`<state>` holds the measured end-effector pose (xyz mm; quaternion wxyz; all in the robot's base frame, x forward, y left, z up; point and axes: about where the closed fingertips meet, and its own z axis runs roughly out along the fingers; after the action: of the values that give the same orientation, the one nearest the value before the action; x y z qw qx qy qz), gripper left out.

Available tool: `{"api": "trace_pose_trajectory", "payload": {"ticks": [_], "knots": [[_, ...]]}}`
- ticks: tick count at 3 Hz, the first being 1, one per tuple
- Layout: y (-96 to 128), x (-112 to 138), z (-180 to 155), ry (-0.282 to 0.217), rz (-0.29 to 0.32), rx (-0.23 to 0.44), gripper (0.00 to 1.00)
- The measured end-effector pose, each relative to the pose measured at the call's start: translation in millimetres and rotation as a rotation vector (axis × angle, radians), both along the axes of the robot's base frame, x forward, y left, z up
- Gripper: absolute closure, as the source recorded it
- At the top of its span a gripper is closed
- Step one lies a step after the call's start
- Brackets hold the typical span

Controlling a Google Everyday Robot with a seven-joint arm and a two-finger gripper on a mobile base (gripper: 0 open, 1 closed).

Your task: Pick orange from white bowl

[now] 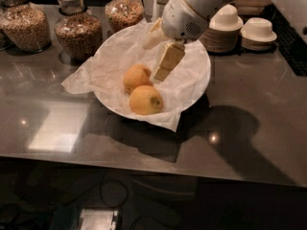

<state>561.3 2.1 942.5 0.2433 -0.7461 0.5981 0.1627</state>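
Observation:
A large white bowl (199, 75) lined with crumpled white paper stands on the dark counter. Two oranges lie in it: one (135, 77) toward the middle and one (145, 99) nearer the front rim. My gripper (154, 59) hangs from the white arm above the bowl, just up and right of the middle orange. Its cream fingers (168, 61) are spread and hold nothing. Both oranges rest on the paper, apart from the fingers.
Glass jars of grains and nuts (78, 30) stand behind the bowl at the left and centre. Stacks of small white bowls and plates (225, 30) sit at the back right. The paper overhangs the bowl's left rim (76, 83).

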Motion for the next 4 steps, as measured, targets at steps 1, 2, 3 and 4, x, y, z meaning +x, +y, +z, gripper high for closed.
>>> {"api": "trace_pose_trajectory", "payload": {"ticks": [1, 2, 3, 4], "knots": [[0, 0, -19, 0.045, -0.019, 0.030, 0.29], [-3, -6, -39, 0.100, -0.044, 0.054, 0.45], [-4, -7, -38, 0.107, -0.049, 0.058, 0.44], [-5, -13, -40, 0.117, -0.064, 0.072, 0.42]]}}
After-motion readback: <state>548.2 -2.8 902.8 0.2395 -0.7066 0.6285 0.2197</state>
